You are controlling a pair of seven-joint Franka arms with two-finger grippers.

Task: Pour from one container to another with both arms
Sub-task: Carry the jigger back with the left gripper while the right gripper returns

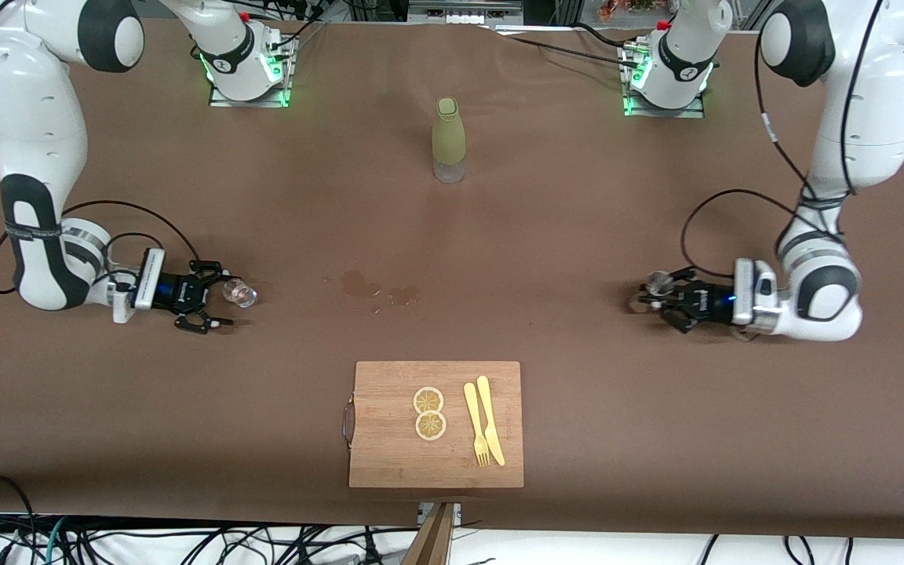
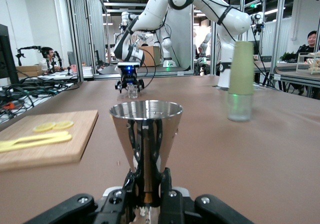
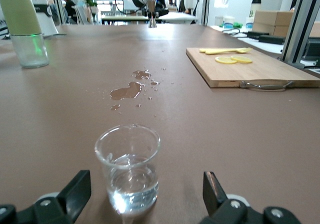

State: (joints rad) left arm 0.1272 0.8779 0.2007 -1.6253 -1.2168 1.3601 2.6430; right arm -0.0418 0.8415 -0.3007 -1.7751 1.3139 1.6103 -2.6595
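Left pincer (image 1: 650, 294), raised at the left arm's end of the table (image 1: 577, 235), is clamped on an upright steel measuring cup (image 2: 145, 134). Right pincer (image 1: 220, 297), at the right arm's end, stands wide; a small glass beaker (image 3: 128, 166) with clear liquid sits between its fingers (image 3: 75, 189), untouched. Spilled drops (image 3: 129, 90) lie between the two pincers.

On my bench I count one clear glass (image 3: 128, 169), one steel cone cup (image 2: 145, 134), one green bottle (image 1: 449, 140), one cutting board (image 1: 389, 447), two lemon slices (image 1: 429, 413) (stacked edge to edge), one fork (image 1: 475, 424), one knife (image 1: 491, 419).
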